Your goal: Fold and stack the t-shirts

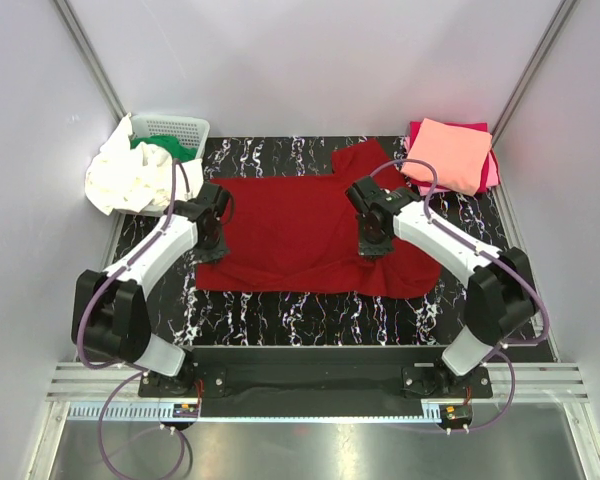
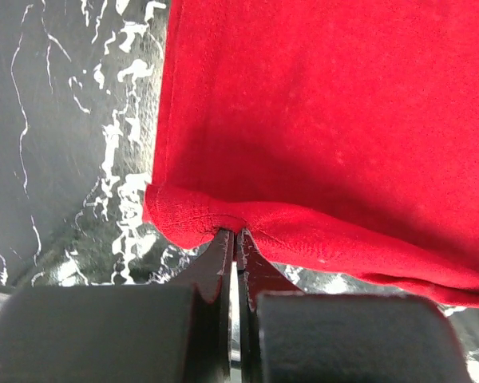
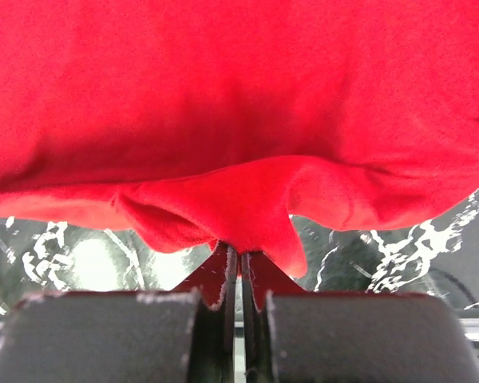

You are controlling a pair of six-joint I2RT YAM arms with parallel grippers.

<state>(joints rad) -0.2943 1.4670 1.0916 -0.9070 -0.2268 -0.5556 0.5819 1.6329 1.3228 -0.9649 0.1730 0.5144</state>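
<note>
The dark red t-shirt [image 1: 290, 230] lies spread across the middle of the table. My left gripper [image 1: 212, 246] is shut on its left edge; in the left wrist view the jaws [image 2: 235, 233] pinch a small fold of the red cloth [image 2: 319, 120]. My right gripper [image 1: 370, 246] is shut on the shirt's right part, and a bunched fold [image 3: 239, 199] rises from the closed jaws [image 3: 239, 250]. The salmon pink shirt [image 1: 450, 155] lies folded on the folded magenta shirt [image 1: 493, 175] at the back right. The white shirt [image 1: 120, 180] and the green shirt [image 1: 170, 150] are crumpled at the basket.
A white plastic lattice basket [image 1: 180, 127] stands at the back left corner. The table is black with white marbling [image 1: 280, 315]. White walls close in the left, right and back. The arm bases stand at the near edge.
</note>
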